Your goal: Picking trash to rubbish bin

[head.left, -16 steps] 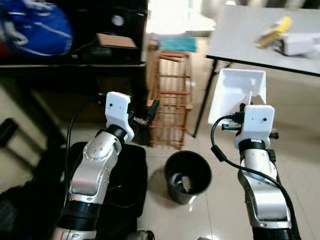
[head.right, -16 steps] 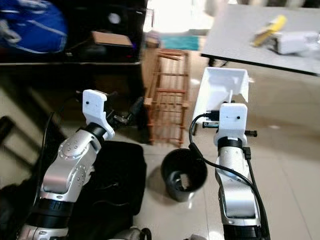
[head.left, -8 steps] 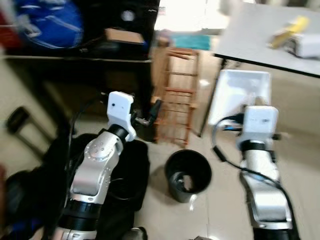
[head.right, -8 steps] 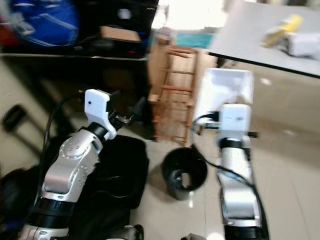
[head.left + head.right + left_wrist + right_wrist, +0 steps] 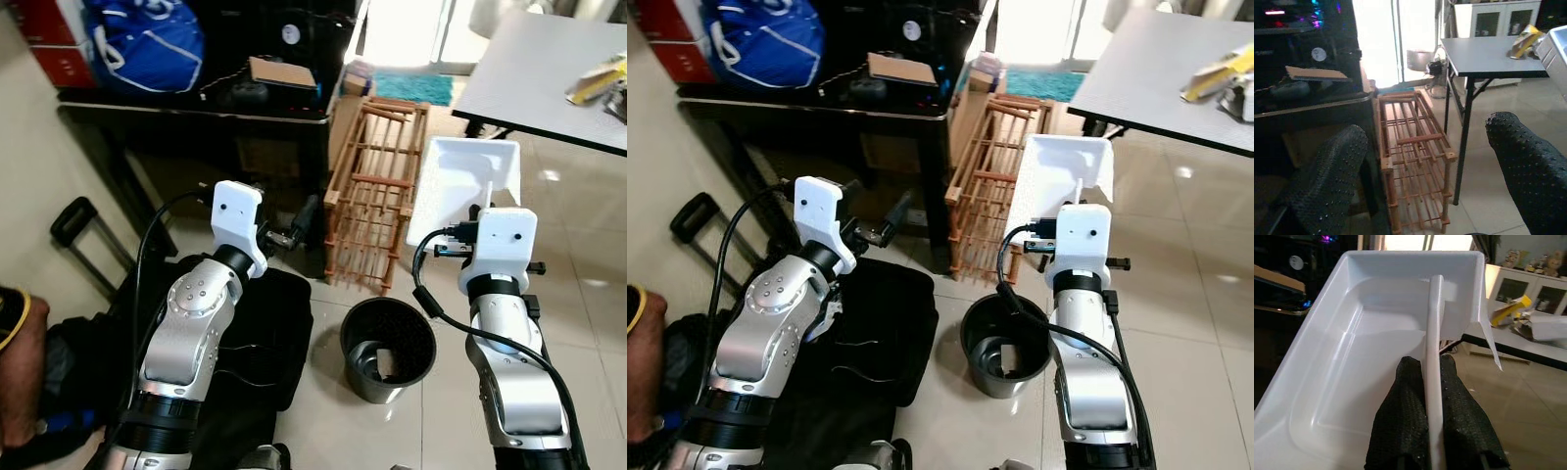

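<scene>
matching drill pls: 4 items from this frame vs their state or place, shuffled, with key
1. right pincer
2. left pincer
3. black bin
4. wooden rack

a. on the floor between the two arms
b. open, holding nothing
c. beside the dark desk
d. shut on the white tray

Pairs: 1-d, 2-b, 3-a, 4-c

Beside the black rubbish bin [image 5: 389, 336]: a white tray [image 5: 462, 188], an orange-brown wooden rack [image 5: 377, 219], a grey table [image 5: 549, 78].
</scene>
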